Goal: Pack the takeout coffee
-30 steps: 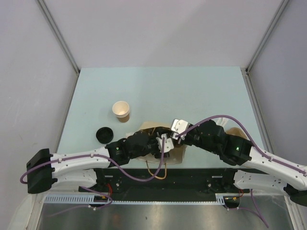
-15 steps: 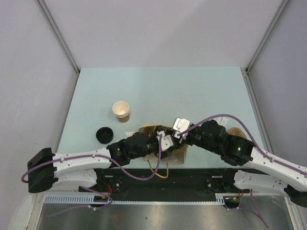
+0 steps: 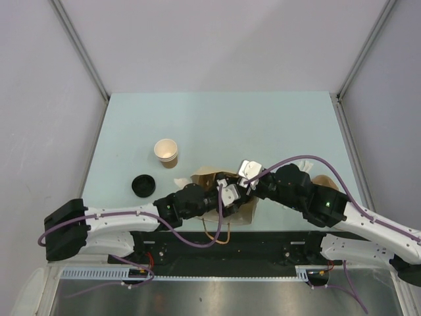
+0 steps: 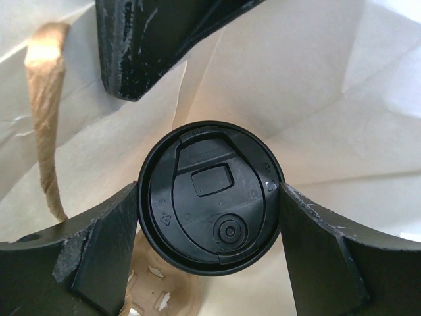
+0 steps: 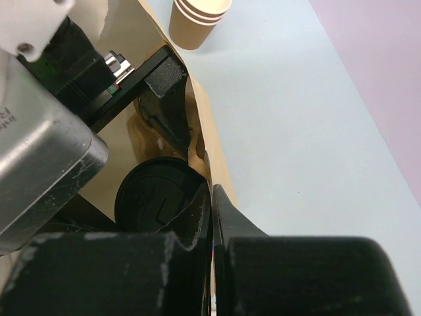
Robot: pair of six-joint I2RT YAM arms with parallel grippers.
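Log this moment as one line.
left hand: grips lidded coffee cup inside paper bag | right hand: shut, pinching its rim | table: stacked lidless cups, loose black lid

Overhead, soft even light keeps the pale surface bright, with only faint shadow right beside the paper bag. Inside the bag, seen from the left wrist, warm light glows through the paper. The lid of the coffee cup is sharp there, with a dull sheen. From the right wrist, the gripper's own fingers are dark.
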